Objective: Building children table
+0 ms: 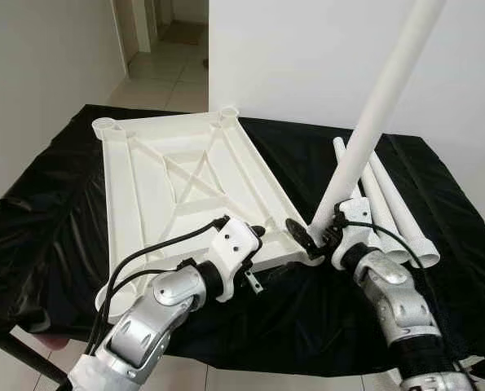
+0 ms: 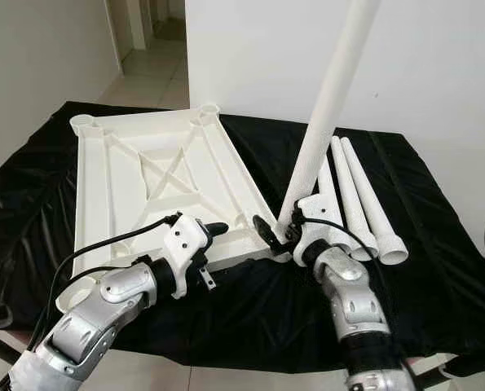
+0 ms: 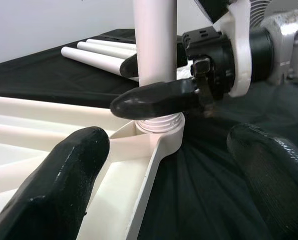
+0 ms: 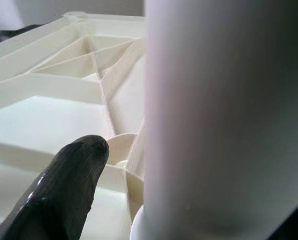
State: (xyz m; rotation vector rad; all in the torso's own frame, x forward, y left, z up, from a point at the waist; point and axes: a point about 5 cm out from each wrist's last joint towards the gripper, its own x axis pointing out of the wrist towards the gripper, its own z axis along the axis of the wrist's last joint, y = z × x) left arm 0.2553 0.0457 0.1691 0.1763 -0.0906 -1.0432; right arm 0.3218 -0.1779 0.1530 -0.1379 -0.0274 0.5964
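Tabletop: I see the white plastic tabletop (image 1: 177,187) lying upside down, ribs up, on the black cloth (image 1: 55,212) that covers the work table.
Leg in socket: a long white leg (image 1: 372,122) stands tilted, its threaded lower end in the corner socket (image 3: 161,131) nearest my right arm (the threads sit just at the socket's rim in the left wrist view).
Right gripper: my right gripper (image 1: 317,236) is open around the leg just above the socket, one black finger (image 3: 156,99) across the front of the tube.
Left gripper: my left gripper (image 2: 213,230) rests at the near edge of the tabletop, just beside that socket; its two fingers (image 3: 53,187) are spread apart and hold nothing.
Spare legs: three more white legs (image 2: 360,204) lie side by side on the cloth to the right of the tabletop, close behind my right wrist.
Other sockets: two round sockets (image 1: 108,125) show at the far corners.
Surroundings: a white wall (image 1: 307,57) behind, a tiled hallway (image 1: 165,69) beyond the far left corner.
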